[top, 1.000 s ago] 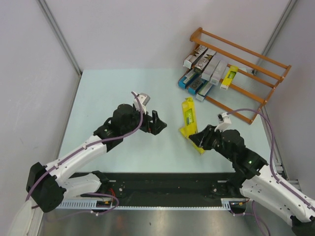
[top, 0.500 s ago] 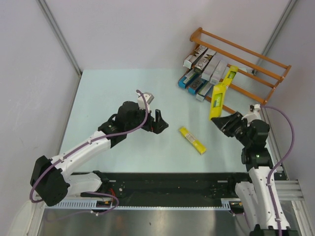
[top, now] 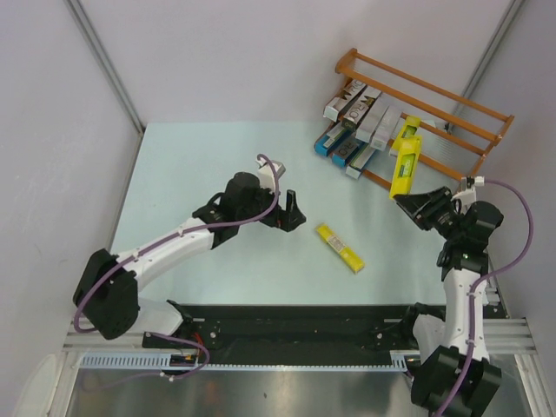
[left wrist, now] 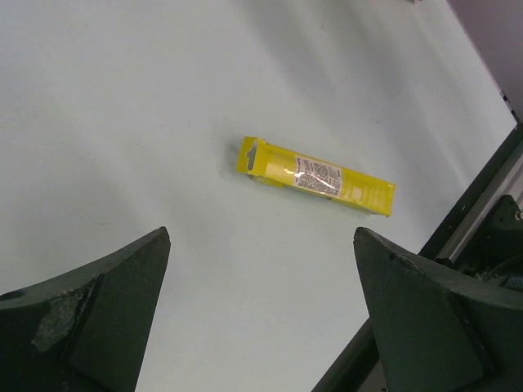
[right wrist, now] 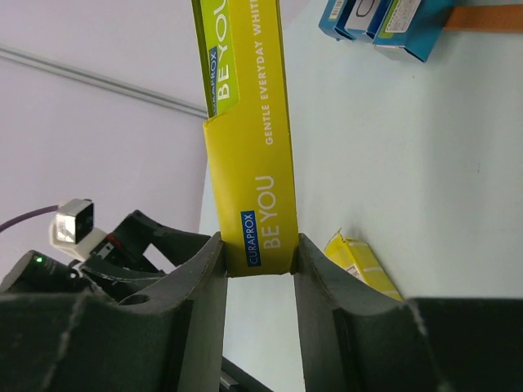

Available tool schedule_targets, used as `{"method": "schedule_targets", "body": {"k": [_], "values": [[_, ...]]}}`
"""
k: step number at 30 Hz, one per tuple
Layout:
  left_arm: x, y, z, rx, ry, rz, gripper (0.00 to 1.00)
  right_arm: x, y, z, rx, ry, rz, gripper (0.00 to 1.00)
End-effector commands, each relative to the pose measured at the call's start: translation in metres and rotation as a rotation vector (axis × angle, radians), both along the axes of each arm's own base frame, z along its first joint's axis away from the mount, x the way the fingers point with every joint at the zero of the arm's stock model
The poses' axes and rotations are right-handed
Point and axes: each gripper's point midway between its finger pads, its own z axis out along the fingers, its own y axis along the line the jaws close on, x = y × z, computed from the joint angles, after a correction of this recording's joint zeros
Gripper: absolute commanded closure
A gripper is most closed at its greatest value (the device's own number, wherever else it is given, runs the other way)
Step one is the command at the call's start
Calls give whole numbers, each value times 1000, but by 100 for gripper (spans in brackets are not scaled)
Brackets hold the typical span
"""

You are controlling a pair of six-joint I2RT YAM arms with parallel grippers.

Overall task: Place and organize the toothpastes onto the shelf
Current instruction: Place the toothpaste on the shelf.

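Transport is what has changed. A second ago the right gripper (top: 412, 204) was low near the middle of the table (top: 191, 174), at two yellow cartons lying together. Now it is raised near the right edge, and the held yellow carton (right wrist: 245, 122) is roughly level, pointing toward the shelf, clenched at its near end between the jaws. Its far end reaches the front of the shelf (top: 434, 88) in the far right corner. There it is just beside the shelved yellow carton (top: 408, 128) and to the right of the silver-grey and blue cartons (top: 358, 129) already resting on the rails. Whether it touches the rails, I cannot tell.

The loose yellow carton (left wrist: 319, 175) lies flat and alone toward the near edge, right of centre. The left gripper (top: 291, 211) has crept toward it over the same second and hovers just to its left, jaws spread wide with nothing between them.

For the task, this suggests one carton is only a short move away from joining its yellow twin, which would call for moving it forward onto the rails alongside. Only the loose one then appears to remain on the table, and the left arm seems to be lining up for it.
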Motion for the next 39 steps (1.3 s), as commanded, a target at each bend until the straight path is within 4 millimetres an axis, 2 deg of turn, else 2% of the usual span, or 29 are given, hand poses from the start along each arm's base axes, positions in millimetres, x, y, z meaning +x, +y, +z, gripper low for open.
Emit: {"method": "schedule_targets", "body": {"k": [1, 3, 7, 22, 29, 33, 36, 38, 39], "values": [[13, -15, 10, -27, -49, -28, 0, 17, -3, 28, 2, -122, 47, 74], [13, -16, 3, -19, -30, -26, 0, 24, -7, 28, 23, -118, 36, 74], [16, -23, 8, -56, -42, -37, 0, 39, -16, 29, 56, -131, 24, 75], [14, -21, 0, -25, -31, -47, 0, 72, -51, 1, 142, -48, -55, 75], [18, -25, -5, -26, -24, -51, 0, 94, -60, 2, 190, -34, -38, 75], [21, -31, -3, -41, -23, -62, 0, 104, -65, 2, 202, -14, -46, 75], [25, -40, 3, -63, -29, -79, 0, 111, -70, 3, 231, -8, -58, 75], [30, -48, 15, -84, -44, -93, 1, 117, -73, 1, 246, 4, -68, 74], [33, -51, 13, -83, -40, -96, 0, 119, -74, 0, 253, 8, -67, 74]]}}
